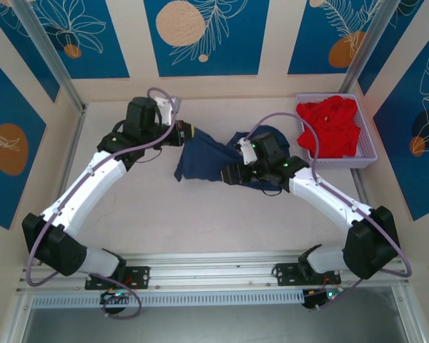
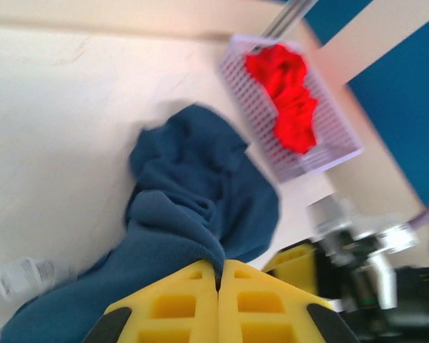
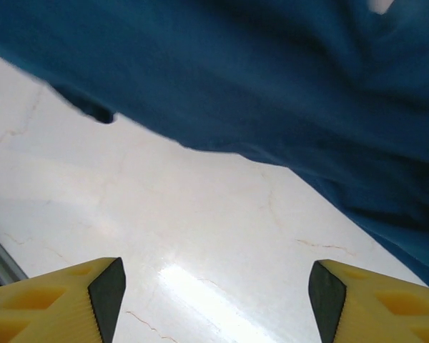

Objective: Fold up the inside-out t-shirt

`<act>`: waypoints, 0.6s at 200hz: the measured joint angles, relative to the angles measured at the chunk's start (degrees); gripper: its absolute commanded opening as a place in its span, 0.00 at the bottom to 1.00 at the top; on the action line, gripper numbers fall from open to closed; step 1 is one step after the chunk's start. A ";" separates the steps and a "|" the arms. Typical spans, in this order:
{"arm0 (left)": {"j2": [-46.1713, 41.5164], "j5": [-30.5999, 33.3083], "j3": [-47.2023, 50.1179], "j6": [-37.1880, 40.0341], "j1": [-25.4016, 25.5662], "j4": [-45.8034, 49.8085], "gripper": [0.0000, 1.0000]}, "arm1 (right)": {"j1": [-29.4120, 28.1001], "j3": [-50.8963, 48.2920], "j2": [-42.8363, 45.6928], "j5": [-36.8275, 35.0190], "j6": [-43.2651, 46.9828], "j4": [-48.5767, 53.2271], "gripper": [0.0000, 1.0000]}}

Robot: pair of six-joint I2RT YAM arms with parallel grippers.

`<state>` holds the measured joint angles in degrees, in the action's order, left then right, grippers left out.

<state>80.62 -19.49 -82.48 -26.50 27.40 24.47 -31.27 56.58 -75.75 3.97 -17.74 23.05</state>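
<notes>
The inside-out t-shirt [image 1: 206,161] lies bunched on the table [image 1: 200,221] to the left of the lavender basket [image 1: 367,136], right next to it, a dark navy heap with its folds gathered up rather than spread flat. The basket holds a crumpled red garment [image 1: 330,127]. On the side of the heap away from the basket, the left gripper [image 1: 188,136] is clenched on the shirt's edge; in the left wrist view its yellow fingers [image 2: 175,307] press together with a ridge of navy cloth [image 2: 193,193] pinched at their tips, and the basket [image 2: 237,66] with the red garment [image 2: 289,100] sits beyond the cloth. A small white tag [image 2: 25,275] shows at the lower left of that view, beside the shirt. The right gripper [image 1: 232,174] sits at the near edge of the heap, on the basket side of the left one. It is released: its two fingers [image 3: 107,286] stand wide apart over bare table [image 3: 200,236], with the shirt [image 3: 272,86] hanging just ahead of them, untouched.
</notes>
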 measured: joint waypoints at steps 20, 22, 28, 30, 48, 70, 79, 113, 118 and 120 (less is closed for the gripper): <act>0.48 -0.02 -4.52 -0.11 1.70 0.83 0.00 | -0.20 -3.30 1.68 1.88 0.00 -4.09 0.77; 0.57 -0.02 -4.96 -0.11 1.92 0.98 0.00 | -0.24 -3.56 1.73 1.95 0.00 -4.42 0.77; 0.87 -0.02 -6.10 -0.07 2.36 1.40 0.00 | -0.26 -4.13 1.92 2.29 0.00 -5.29 0.77; 0.94 -0.02 -6.36 -0.04 2.47 1.55 0.00 | -0.26 -4.31 1.97 2.40 0.00 -5.62 0.77; 1.66 -0.02 -8.46 -0.02 3.32 2.47 0.00 | -0.44 -5.03 2.71 3.19 0.22 -7.93 0.77; 2.21 0.02 -9.31 -0.02 3.87 3.74 0.00 | -0.50 -5.03 5.05 3.19 0.96 -10.51 0.75; 2.23 0.02 -9.31 -0.02 4.04 4.17 0.00 | -0.55 -5.03 6.29 3.13 1.14 -11.41 0.73; 2.27 0.31 -9.31 -0.04 4.92 5.05 0.00 | -1.16 -6.32 8.92 3.13 1.49 -16.35 0.71; 2.27 0.44 -9.31 -0.09 5.05 5.03 0.00 | -1.68 -6.91 8.90 2.75 1.29 -17.42 0.72; 2.27 0.44 -9.31 -0.11 5.09 5.03 0.00 | -1.88 -7.08 8.90 2.64 1.31 -17.64 0.72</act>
<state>82.89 -19.05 -91.79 -26.61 32.49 29.50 -33.15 49.50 -66.85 6.61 -16.43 5.41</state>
